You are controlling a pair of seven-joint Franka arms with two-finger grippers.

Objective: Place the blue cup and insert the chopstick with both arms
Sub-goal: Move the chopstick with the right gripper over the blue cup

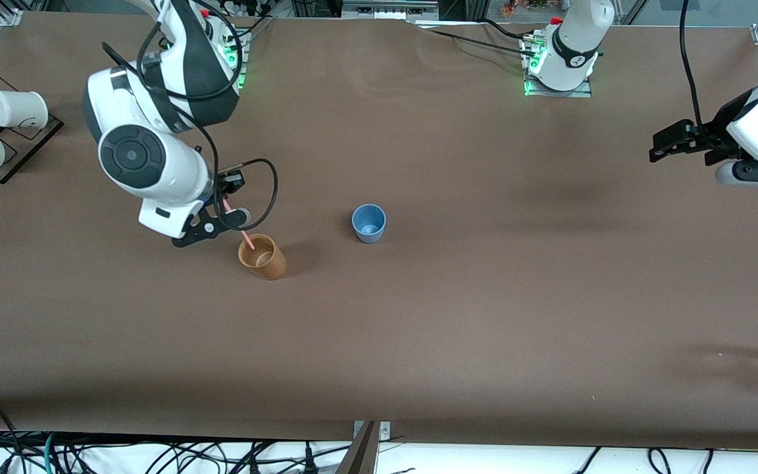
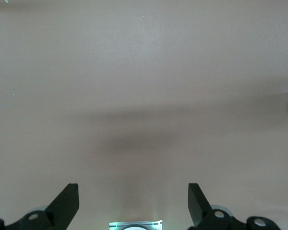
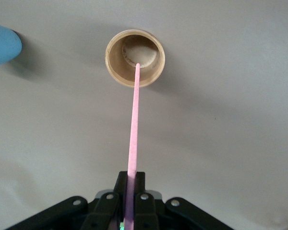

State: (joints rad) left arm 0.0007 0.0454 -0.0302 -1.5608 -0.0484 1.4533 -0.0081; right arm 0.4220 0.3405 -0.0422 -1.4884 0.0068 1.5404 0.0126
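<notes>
Gripping the pink chopstick (image 1: 245, 234) between pressed fingers, the right gripper (image 1: 216, 212) hangs at centre-left of the front view, the stick slanting down with its tip over the mouth of the tan cup (image 1: 262, 257). In the right wrist view the chopstick's (image 3: 133, 143) long axis runs straight from the pincer to that tan cup (image 3: 135, 58), not to the blue cup (image 1: 369, 223), which stands upright at the left edge, beside the tan one toward the left arm's end of the table. Nothing stands between the two cups. At the front view's right edge the left gripper (image 1: 662, 146) waits, fingers spread and empty, over bare table (image 1: 484, 316). White cups (image 1: 17, 108) rest on a rack at upper left.
</notes>
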